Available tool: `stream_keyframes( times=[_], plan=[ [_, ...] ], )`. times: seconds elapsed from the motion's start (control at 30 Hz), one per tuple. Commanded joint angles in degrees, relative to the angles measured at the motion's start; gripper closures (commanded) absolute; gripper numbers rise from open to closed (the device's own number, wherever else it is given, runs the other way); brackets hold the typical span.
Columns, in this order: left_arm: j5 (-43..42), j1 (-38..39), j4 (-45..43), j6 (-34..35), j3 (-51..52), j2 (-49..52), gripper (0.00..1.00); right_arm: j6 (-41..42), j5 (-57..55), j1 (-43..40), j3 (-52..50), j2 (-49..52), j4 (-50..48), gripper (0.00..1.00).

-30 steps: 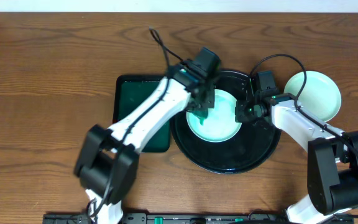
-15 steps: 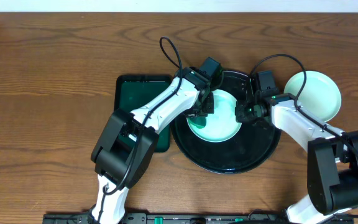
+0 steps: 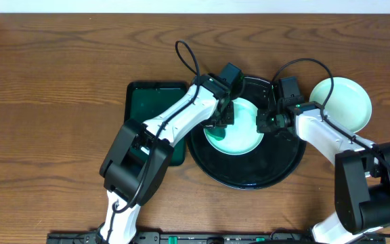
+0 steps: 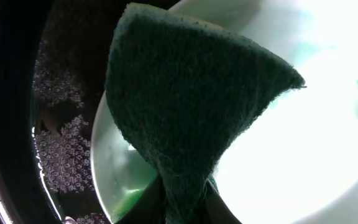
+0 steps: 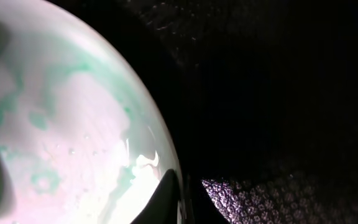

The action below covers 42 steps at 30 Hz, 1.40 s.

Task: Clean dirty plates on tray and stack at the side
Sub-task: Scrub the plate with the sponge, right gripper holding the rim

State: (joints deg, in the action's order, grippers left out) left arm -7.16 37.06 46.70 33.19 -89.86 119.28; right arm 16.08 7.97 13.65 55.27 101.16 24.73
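Note:
A pale green plate (image 3: 241, 137) smeared with green lies in the round black tray (image 3: 249, 179). My left gripper (image 3: 223, 116) is over the plate's left part, shut on a dark green scouring pad (image 4: 191, 106) that hangs against the plate (image 4: 291, 155). From the right, my right gripper (image 3: 263, 123) is shut on the plate's rim (image 5: 166, 155), one finger inside and one outside. In the right wrist view green streaks cover the plate (image 5: 61, 118). A second, clean-looking plate (image 3: 344, 103) sits on the table to the right of the tray.
A dark green rectangular tray (image 3: 147, 108) lies just left of the black tray, partly under my left arm. Bare wooden table (image 3: 59, 81) spreads to the left and back. Water beads show on the black tray floor (image 4: 55, 124).
My left arm swung its elbow to the right and the scouring pad moved down toward the plate. The right gripper has stayed on the rim.

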Motion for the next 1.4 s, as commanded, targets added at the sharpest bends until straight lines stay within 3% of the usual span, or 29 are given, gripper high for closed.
stream_keyframes(
  times=[0.0,0.23,0.33,0.47,0.5,0.63,0.9,0.93,1.0,1.17,1.23,1.37],
  plan=[
    [0.3,0.4,0.3,0.1,-0.2,0.5,0.77,-0.1,-0.4,0.3,0.4,-0.1,-0.1,0.99],
    [0.3,0.4,0.3,0.1,0.0,0.5,0.71,-0.1,-0.4,0.3,0.4,-0.1,-0.1,0.99],
    [0.3,0.4,0.3,0.1,0.0,0.5,0.88,-0.1,-0.4,0.3,0.4,-0.1,-0.1,0.99],
    [0.4,0.4,0.3,0.1,0.2,0.5,0.92,-0.1,-0.4,0.3,0.4,-0.1,-0.1,0.99],
    [0.8,0.4,0.3,0.1,0.5,0.5,0.92,-0.1,-0.4,0.3,0.4,-0.1,-0.1,0.99],
    [2.1,0.4,0.0,0.1,1.6,0.6,0.68,-0.1,-0.4,0.3,0.4,-0.1,-0.1,0.99],
    [2.0,0.4,-1.3,0.2,3.1,0.6,0.66,-0.1,-0.4,0.3,0.4,-0.1,-0.1,0.99],
    [1.7,0.4,-1.7,0.1,3.4,0.6,0.67,-0.1,-0.4,0.3,0.4,-0.1,-0.1,0.99],
    [1.6,0.5,-1.9,0.1,3.7,0.6,0.80,-0.1,-0.4,0.3,0.4,-0.1,-0.1,0.99],
    [1.7,1.1,-3.2,0.2,4.8,0.6,0.81,-0.1,-0.4,0.3,0.4,-0.1,-0.1,0.99],
    [1.6,1.4,-3.6,0.2,5.2,0.6,0.92,-0.1,-0.4,0.3,0.4,-0.1,-0.1,0.99],
    [0.8,2.2,-4.0,0.1,5.3,0.7,0.93,-0.1,-0.4,0.3,0.4,-0.1,-0.1,0.99]
  ],
)
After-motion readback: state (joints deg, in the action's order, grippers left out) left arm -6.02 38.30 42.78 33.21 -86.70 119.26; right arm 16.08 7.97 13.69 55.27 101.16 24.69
